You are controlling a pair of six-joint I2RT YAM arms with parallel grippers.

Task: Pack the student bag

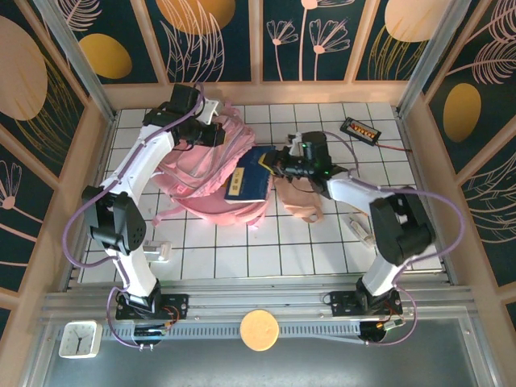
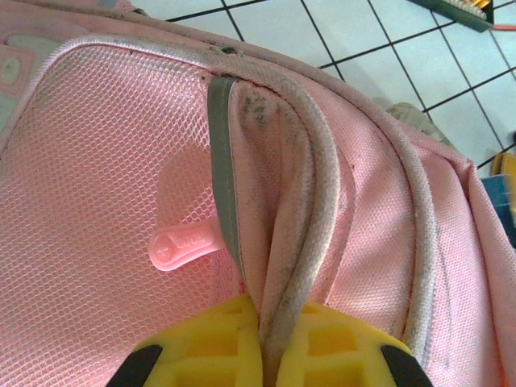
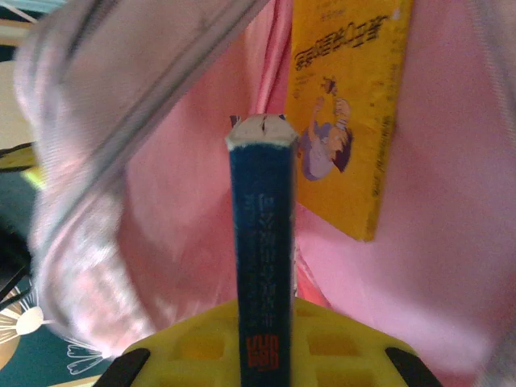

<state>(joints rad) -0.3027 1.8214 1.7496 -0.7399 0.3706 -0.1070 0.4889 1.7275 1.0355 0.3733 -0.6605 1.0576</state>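
The pink student bag lies on the white tiled table, left of centre. My left gripper is at its far edge. In the left wrist view the gripper is shut on the bag's pale piped rim, next to pink mesh and a pink zipper pull. My right gripper is shut on a dark blue book that lies half inside the bag's mouth. The right wrist view shows the gripper clamped on the book's spine, with a yellow book inside the pink lining.
A pinkish-beige pouch lies right of the bag, under the right arm. A black device with orange marks sits at the back right. A white item lies near the right arm's elbow. Wooden walls close in the table.
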